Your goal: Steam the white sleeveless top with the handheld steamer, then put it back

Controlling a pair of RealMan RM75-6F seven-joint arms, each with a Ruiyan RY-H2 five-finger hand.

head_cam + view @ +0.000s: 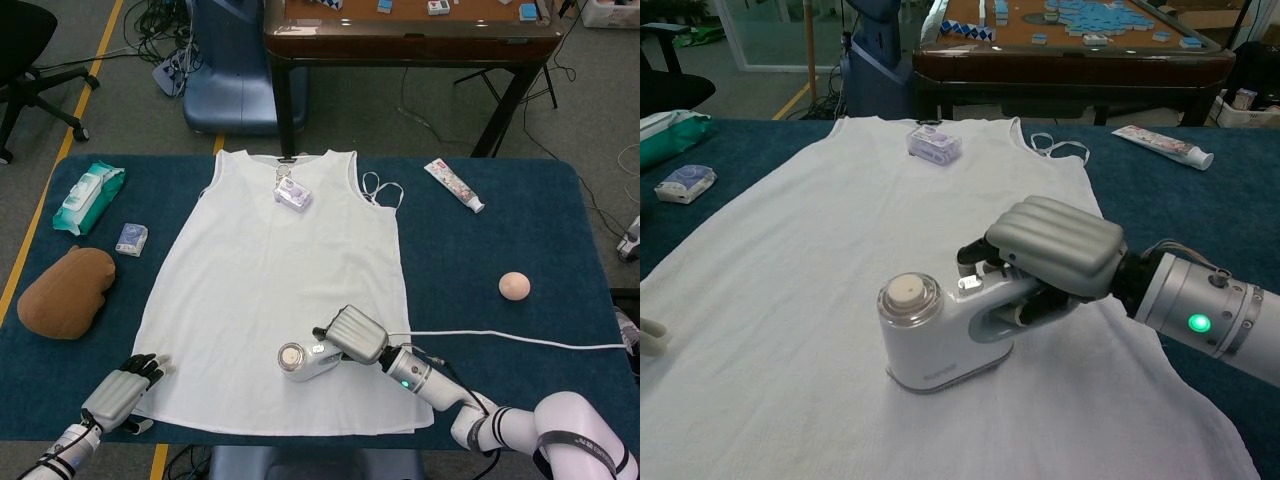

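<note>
One steamer (pixel 940 340) in right hand (pixel 1055 260); one top (pixel 270 260).

Wipes pack (pixel 87 196), brown plush (pixel 66 292), toothpaste tube (pixel 454 185)

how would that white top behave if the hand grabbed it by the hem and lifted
The white top lies spread flat with soft ripples, so it would probably droop and fold, not hold shape. It looks thin, so likely light. The steamer in the right hand rests on it and would probably pin or drag it.
</note>
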